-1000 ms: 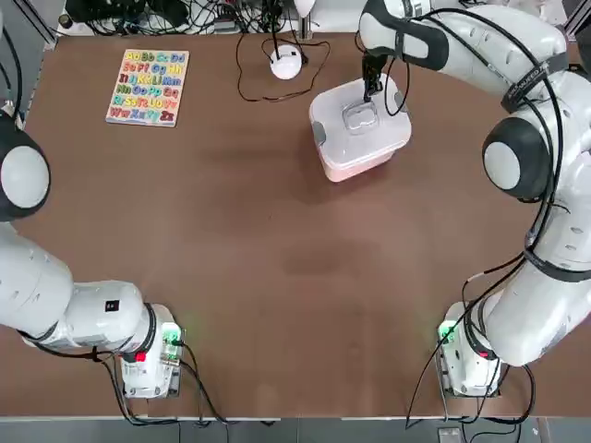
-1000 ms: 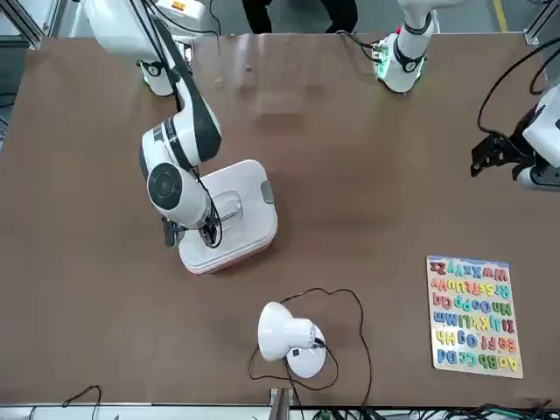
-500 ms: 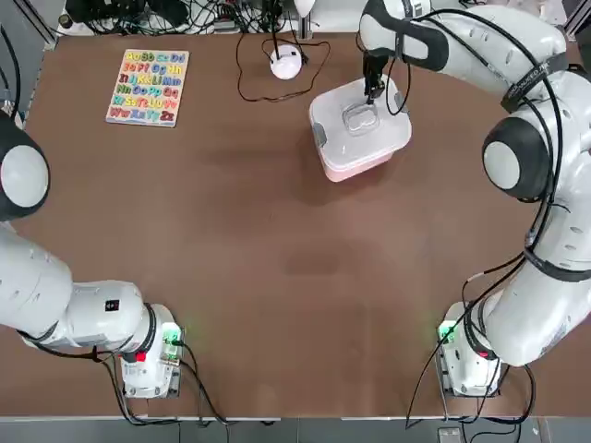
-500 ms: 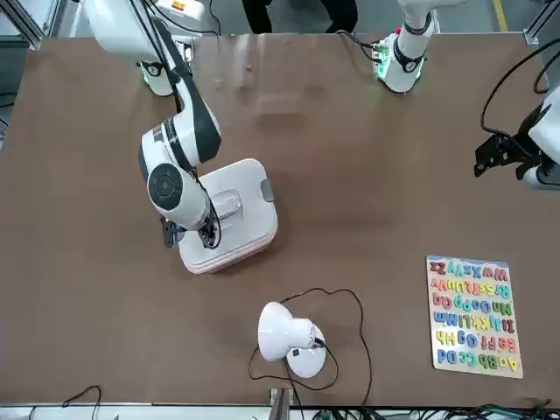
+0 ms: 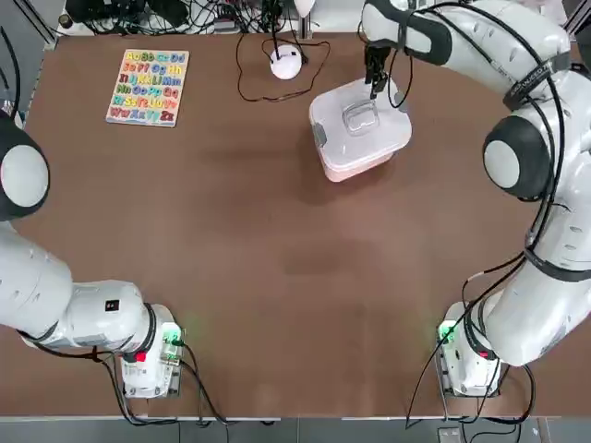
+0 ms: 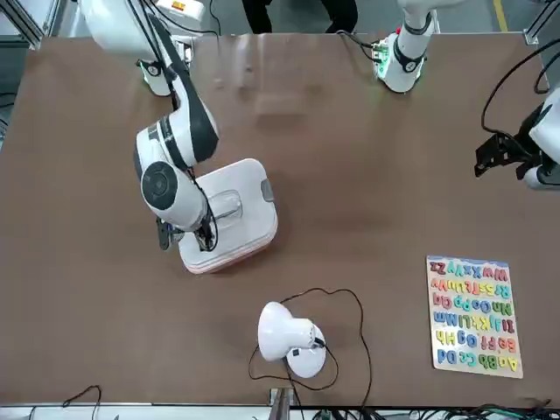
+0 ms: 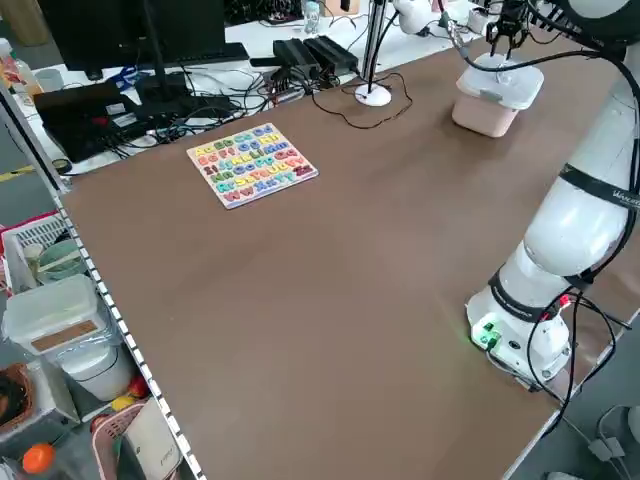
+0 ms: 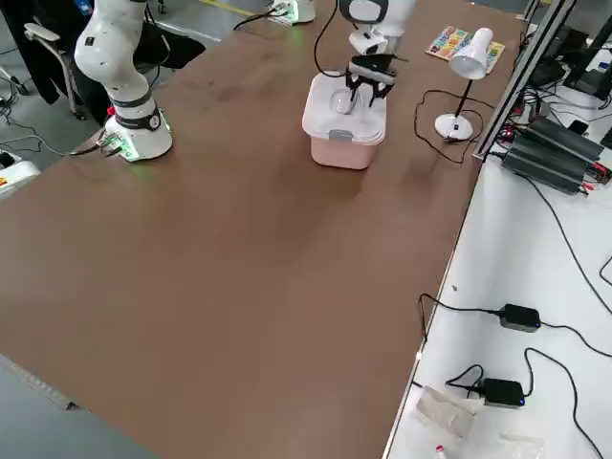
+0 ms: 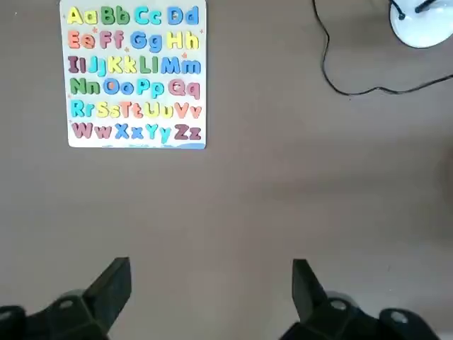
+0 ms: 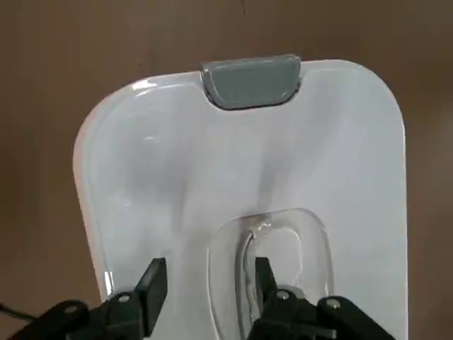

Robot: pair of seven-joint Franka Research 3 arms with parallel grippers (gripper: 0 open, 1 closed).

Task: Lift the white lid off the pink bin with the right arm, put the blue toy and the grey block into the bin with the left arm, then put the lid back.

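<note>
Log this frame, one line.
right gripper: open, above white lid | lid: on pink bin | left gripper: open, idle

The white lid (image 5: pixel 360 118) covers the pink bin (image 5: pixel 355 167), so the bin's inside is hidden in every view, and neither a blue toy nor a grey block can be told anywhere. In the front view the right arm's wrist blocks the lid's far left corner and most of the right gripper (image 6: pixel 185 236). The right wrist view cuts the lid off at the picture's lower edge; only one grey clip (image 10: pixel 251 81) shows there. In the left side view the bin is small and far, its details unclear. The left arm's upper links run past the top view's left edge.
</note>
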